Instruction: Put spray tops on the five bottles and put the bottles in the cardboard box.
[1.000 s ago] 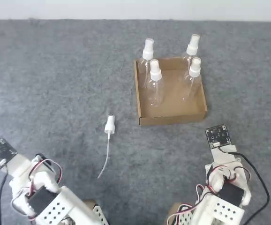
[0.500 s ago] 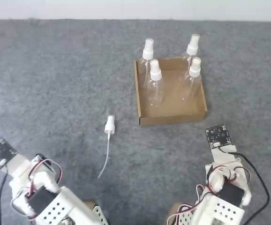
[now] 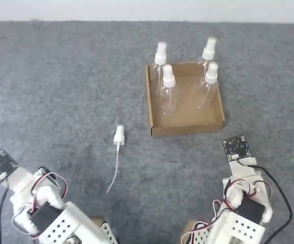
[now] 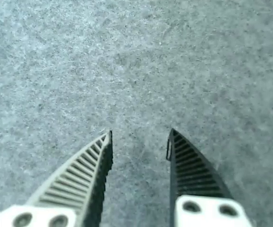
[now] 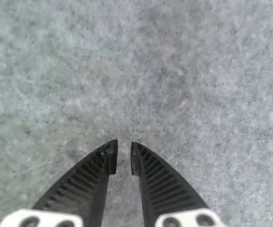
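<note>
The cardboard box [image 3: 187,127] sits right of the middle, on the grey carpet. Several clear bottles with white spray tops stand in it: two near its middle [image 3: 168,96] [image 3: 208,91] and two at its far corners [image 3: 159,56] [image 3: 208,51]. A loose spray top [image 3: 119,135] with a long thin tube lies on the carpet left of the box. My left gripper [image 4: 140,135] is open over bare carpet, holding nothing. My right gripper [image 5: 122,144] has its jaws almost together, also over bare carpet.
Both arms are folded back at the near edge, the left arm [image 3: 35,203] at the lower left and the right arm [image 3: 243,193] at the lower right. Bare carpet stretches between them and the box. A pale wall runs along the far edge.
</note>
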